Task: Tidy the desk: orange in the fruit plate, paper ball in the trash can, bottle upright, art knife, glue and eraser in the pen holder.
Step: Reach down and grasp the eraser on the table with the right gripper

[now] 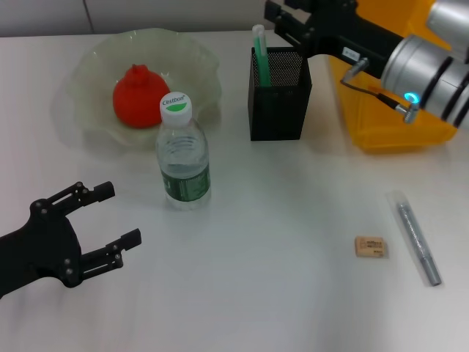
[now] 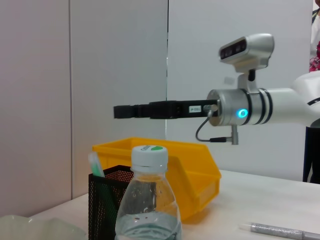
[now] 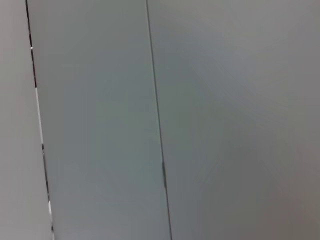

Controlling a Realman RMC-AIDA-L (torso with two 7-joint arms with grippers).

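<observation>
An orange (image 1: 138, 97) lies in the pale fruit plate (image 1: 80, 110) at the back left. A water bottle (image 1: 183, 158) stands upright in front of the plate and also shows in the left wrist view (image 2: 147, 200). A black mesh pen holder (image 1: 277, 103) holds a green glue stick (image 1: 260, 55). An eraser (image 1: 371, 247) and a silver art knife (image 1: 418, 236) lie on the table at the right. My right gripper (image 1: 282, 20) is just opening and empty above the pen holder. My left gripper (image 1: 123, 213) is open and empty at the front left. The paper ball is out of view.
A yellow bin (image 1: 396, 125) stands at the back right, beside the pen holder, partly under my right arm. It also shows in the left wrist view (image 2: 195, 170). The right wrist view shows only a plain wall.
</observation>
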